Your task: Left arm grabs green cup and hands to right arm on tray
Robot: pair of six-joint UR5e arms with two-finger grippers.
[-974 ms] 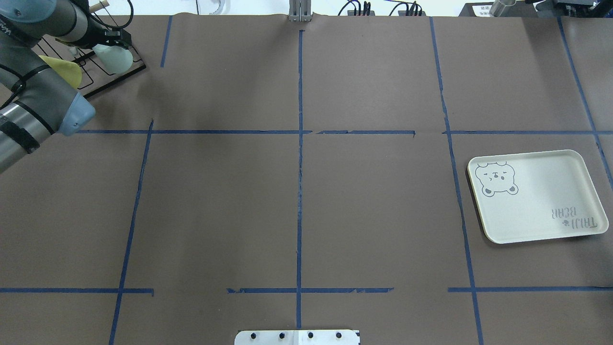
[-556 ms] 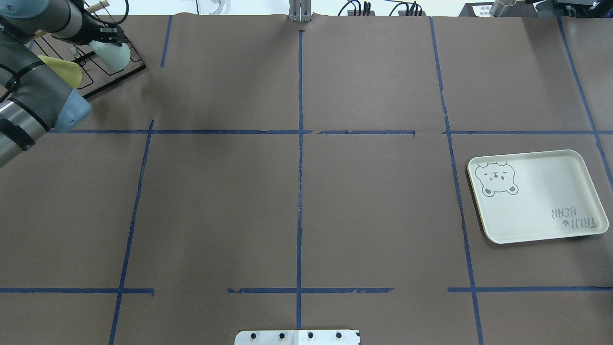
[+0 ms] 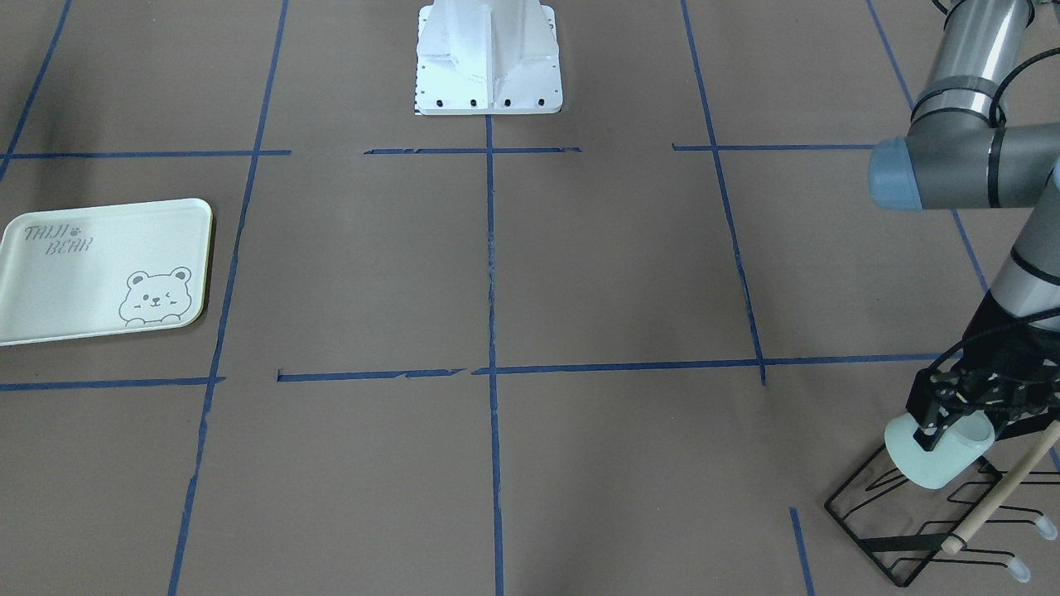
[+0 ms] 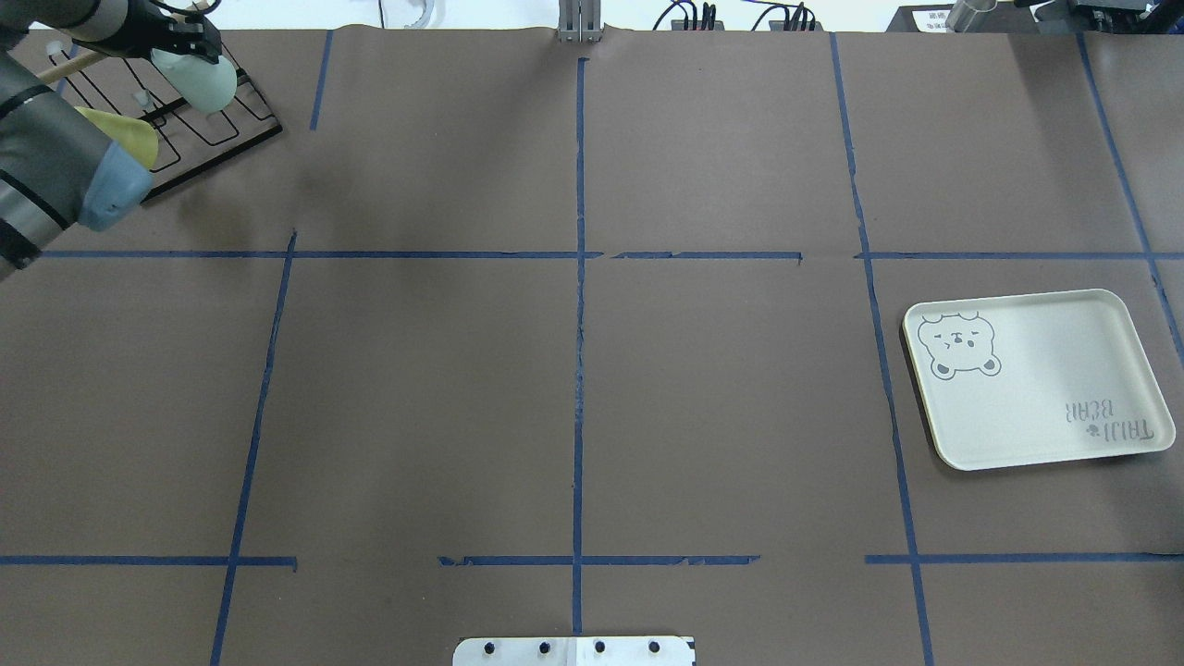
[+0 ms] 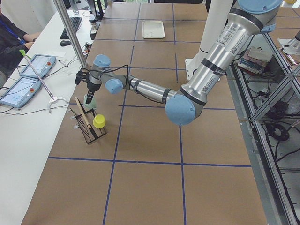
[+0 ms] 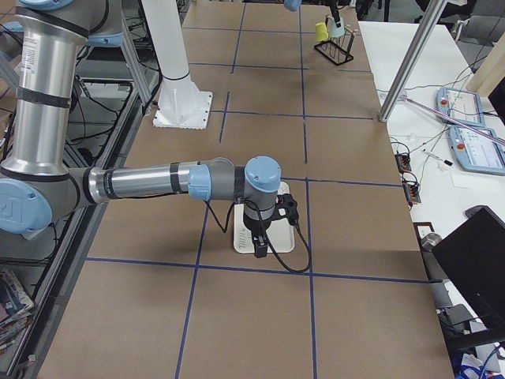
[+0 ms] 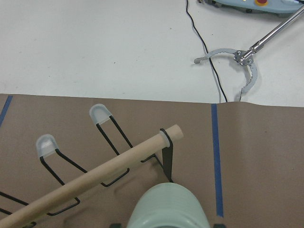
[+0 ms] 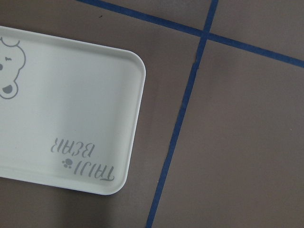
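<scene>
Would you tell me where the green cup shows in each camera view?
Front-facing: green cup lower right.
Overhead: top left.
Exterior left: left of centre.
Exterior right: top, right of centre.
Left wrist: bottom centre.
Right wrist: not in it.
Shared landmark: the black wire rack by it.

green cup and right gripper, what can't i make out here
- green cup: left wrist view, rim cut off by the bottom edge.
- right gripper: only in exterior right view, large; jaws open.
- yellow cup: overhead view, partly behind the left arm.
- tray: front-facing view, left end cut off by the edge.
</scene>
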